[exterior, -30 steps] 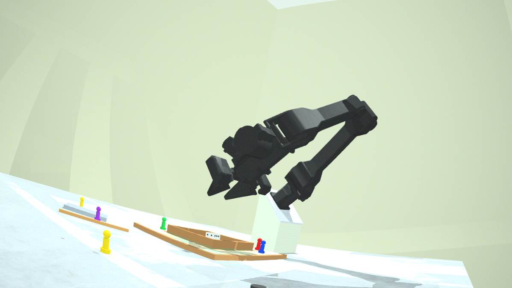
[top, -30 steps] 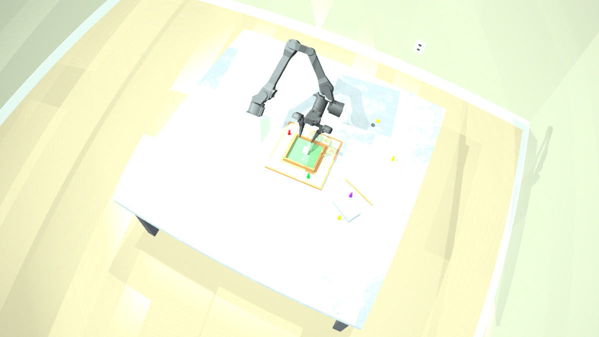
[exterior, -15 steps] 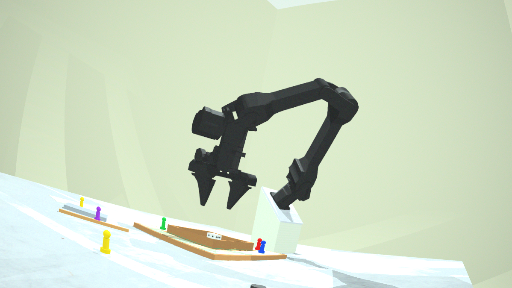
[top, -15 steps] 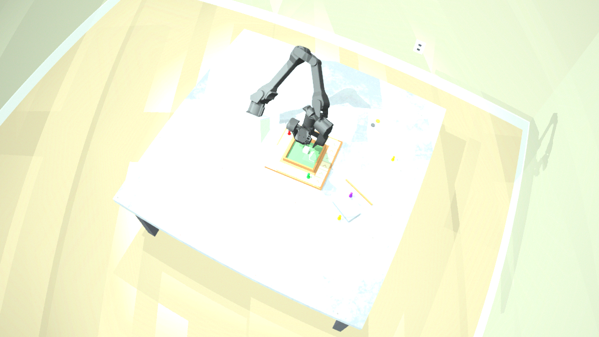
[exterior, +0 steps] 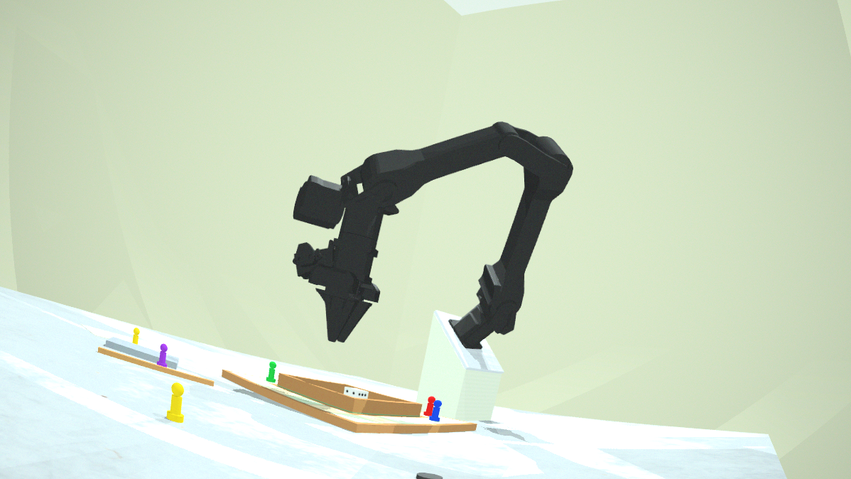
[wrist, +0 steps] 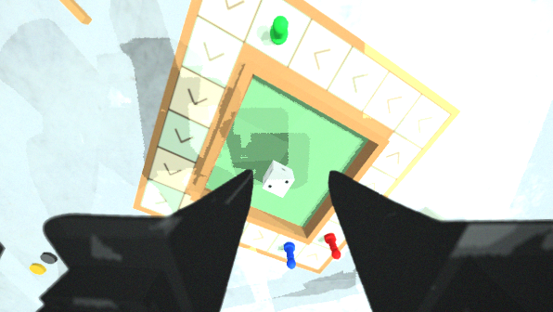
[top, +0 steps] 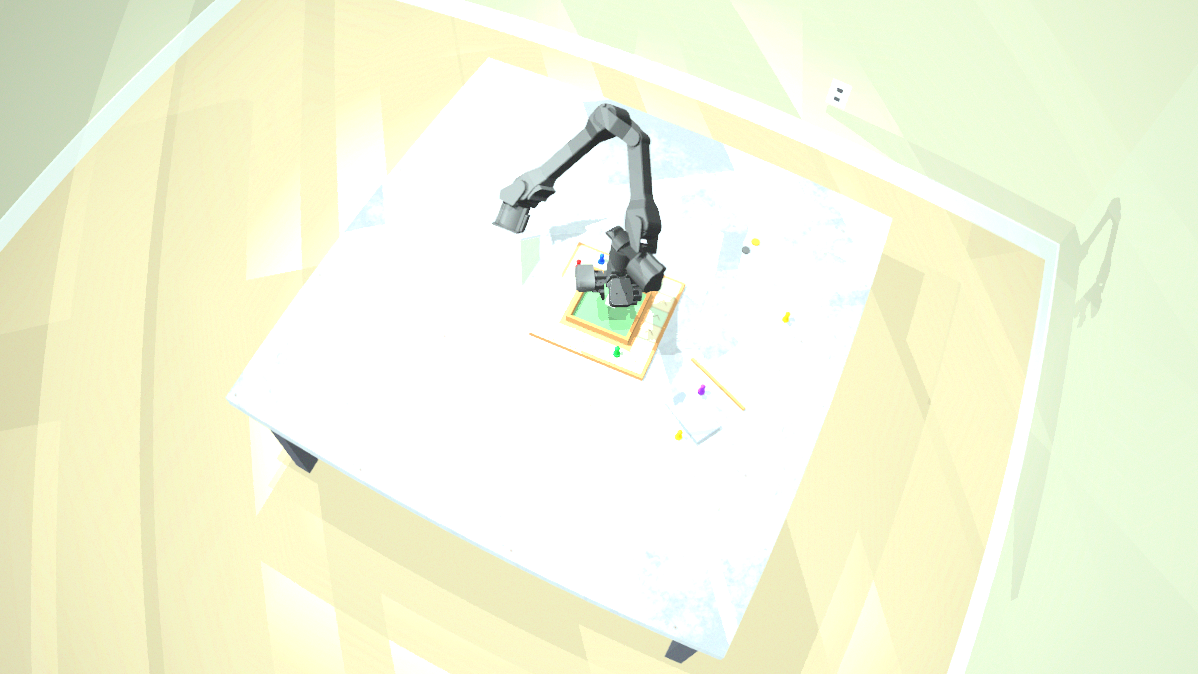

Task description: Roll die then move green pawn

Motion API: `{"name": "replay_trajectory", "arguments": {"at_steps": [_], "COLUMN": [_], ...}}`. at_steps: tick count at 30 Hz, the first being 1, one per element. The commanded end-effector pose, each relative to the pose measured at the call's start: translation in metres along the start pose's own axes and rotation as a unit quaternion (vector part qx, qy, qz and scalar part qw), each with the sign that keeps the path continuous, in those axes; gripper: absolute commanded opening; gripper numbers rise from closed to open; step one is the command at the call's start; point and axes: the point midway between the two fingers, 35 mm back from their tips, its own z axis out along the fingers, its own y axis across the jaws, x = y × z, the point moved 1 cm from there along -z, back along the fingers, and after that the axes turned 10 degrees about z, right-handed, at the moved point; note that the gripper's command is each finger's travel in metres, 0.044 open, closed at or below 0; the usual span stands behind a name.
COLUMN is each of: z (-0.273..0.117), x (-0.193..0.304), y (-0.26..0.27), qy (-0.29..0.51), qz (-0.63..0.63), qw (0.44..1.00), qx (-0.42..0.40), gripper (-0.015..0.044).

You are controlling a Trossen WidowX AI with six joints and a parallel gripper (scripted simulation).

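My gripper [exterior: 336, 340] [wrist: 290, 176] is open and empty, above the tray [top: 599, 329] [exterior: 321, 396] [wrist: 320, 97]. The white die [exterior: 355, 392] [wrist: 278, 178] is tilted in the wrist view, between the fingertips as seen there but far below them. It is within the tray's walls; whether it has settled, and its top face, I cannot tell. The green pawn [top: 616, 352] [exterior: 271, 372] [wrist: 279, 31] stands upright on the board [top: 586, 355] [wrist: 325, 58], one square before the corner by the arrows.
A red pawn [top: 578, 262] [exterior: 430, 406] [wrist: 332, 246] and blue pawn [top: 601, 259] [exterior: 436, 411] [wrist: 289, 255] stand on the board's opposite side. A purple pawn [top: 702, 390], yellow pawns [exterior: 175, 404] [exterior: 136, 335], a grey slab [exterior: 128, 348] and wooden stick [top: 717, 384] lie beyond the board. Discs [wrist: 48, 257] lie apart.
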Motion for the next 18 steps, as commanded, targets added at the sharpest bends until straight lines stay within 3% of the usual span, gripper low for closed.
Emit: {"name": "replay_trajectory", "arguments": {"at_steps": [1,6,13,18], "z": [0.007,0.015,0.028,0.029], "x": [-0.026,-0.054,-0.090,-0.091], "y": [0.009,0.015,0.019,0.019], "qy": [0.006,0.006,0.000,-0.001], "qz": [-0.220,-0.442,-0.686,-0.691], "qw": [0.976,0.897,0.727,0.722], "qx": [-0.008,-0.018,-0.029,-0.030], "gripper": [0.0200,0.0200,0.0200,0.0200]}}
